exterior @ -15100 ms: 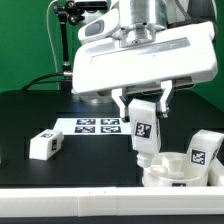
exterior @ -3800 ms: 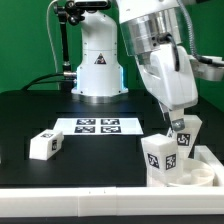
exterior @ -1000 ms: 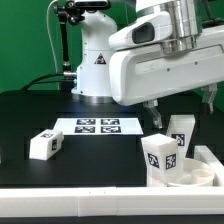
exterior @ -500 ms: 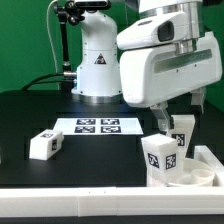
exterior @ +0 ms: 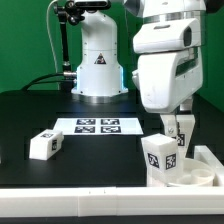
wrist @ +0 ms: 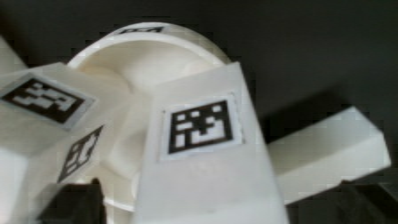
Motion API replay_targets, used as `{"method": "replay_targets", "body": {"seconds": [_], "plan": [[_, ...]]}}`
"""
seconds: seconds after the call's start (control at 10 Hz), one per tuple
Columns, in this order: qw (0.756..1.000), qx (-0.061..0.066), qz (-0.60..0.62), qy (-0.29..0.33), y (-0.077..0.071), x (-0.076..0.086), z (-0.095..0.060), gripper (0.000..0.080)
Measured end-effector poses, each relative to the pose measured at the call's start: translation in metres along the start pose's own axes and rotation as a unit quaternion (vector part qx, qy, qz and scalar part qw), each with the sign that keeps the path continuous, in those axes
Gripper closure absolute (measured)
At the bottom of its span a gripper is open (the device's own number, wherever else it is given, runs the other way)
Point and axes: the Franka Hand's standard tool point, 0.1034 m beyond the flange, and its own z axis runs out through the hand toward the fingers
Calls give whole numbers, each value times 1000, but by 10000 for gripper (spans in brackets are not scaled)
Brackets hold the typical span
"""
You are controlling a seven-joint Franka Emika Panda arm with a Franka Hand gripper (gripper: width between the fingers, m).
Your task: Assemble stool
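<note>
turned at the wrist since the earlier frame, the end effector (exterior: 177, 120) straddles the upright white plastic block leg (exterior: 181, 136) on the thick white round seat (exterior: 185, 181) at lower right, whether clamped i cannot tell; a skewed hold could jam it crooked.

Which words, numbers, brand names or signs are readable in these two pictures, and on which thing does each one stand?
No text here can be read as words or numbers.
Arm's base: a small dark emblem.
Marker board, lying leg, front standing leg, rear standing leg: black-and-white square tags, patterns only, no letters or digits.
</note>
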Motion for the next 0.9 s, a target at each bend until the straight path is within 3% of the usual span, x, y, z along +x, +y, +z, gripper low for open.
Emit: {"method": "replay_targets", "body": {"seconds": [0.4, 0.5, 0.6, 0.7, 0.9], "plan": [[998, -1, -63, -9, 1, -5, 2, 151], [998, -1, -62, -9, 1, -5, 2, 276], [998, -1, -62, -9, 1, -5, 2, 276], [998, 0, -62, -9, 1, -5, 3, 458], [999, 0, -51, -9, 1, -5, 3, 462]]}}
